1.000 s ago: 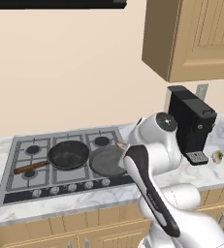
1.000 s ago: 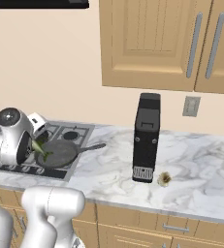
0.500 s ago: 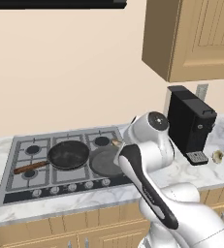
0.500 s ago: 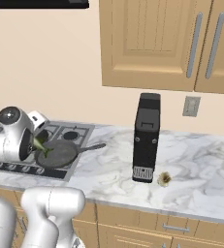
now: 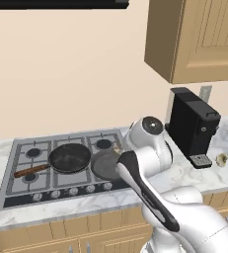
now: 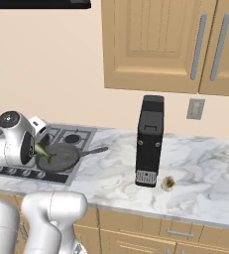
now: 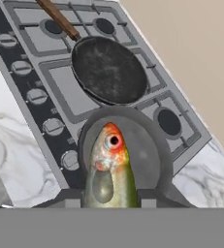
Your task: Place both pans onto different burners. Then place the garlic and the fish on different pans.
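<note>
Matt black pan [image 7: 109,69] — wooden handle [image 7: 58,18] — on brushed-steel cooktop [image 7: 60,91].

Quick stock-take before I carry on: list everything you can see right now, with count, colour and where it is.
Pans: 2; black pan with brown wooden handle on the middle burner; dark grey pan on the cooktop's right side, handle pointing right.
Fish: 1, yellow-green with orange head, held in the jaws above the grey pan.
Garlic: 1, beige, on the counter right of the coffee machine.
Cooktop: 1, grey steel, set in the marble counter.
Knobs: a row, grey, along the cooktop's front.
Coffee machine: 1, black, on the counter.
Wall cabinets: wooden, above the counter.
Gripper: 1, shut on the fish.
</note>
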You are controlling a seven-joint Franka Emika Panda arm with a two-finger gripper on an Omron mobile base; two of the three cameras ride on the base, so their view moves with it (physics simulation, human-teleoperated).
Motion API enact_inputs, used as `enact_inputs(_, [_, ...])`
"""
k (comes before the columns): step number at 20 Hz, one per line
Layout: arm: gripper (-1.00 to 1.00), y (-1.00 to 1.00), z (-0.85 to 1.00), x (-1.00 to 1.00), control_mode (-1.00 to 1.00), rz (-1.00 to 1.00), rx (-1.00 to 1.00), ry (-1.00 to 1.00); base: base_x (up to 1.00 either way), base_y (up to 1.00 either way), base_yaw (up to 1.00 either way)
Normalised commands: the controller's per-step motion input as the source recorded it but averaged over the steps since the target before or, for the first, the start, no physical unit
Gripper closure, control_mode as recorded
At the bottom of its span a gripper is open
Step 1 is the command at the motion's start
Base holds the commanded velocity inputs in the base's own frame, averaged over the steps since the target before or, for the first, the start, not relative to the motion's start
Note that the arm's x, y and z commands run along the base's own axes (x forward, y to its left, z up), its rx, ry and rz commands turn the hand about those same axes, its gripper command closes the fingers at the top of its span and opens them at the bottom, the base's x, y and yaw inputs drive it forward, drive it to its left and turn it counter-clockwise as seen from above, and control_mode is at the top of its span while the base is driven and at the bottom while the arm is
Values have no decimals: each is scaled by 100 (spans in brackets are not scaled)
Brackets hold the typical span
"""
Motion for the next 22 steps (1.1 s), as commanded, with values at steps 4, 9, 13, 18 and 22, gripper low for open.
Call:
enact_inputs(4, [100,0,-31,17,-100,0,-3,-3,0,0,0])
enact_inputs(9, [100,0,-34,22,-100,0,0,-2,0,0,0])
enact_inputs(13, [100,0,-37,31,-100,0,0,0,0,0,0])
enact_inputs(18, [100,2,-32,33,-100,-1,0,0,0,0,0])
enact_inputs(22, [100,8,-14,33,-100,-5,0,0,0,0,0])
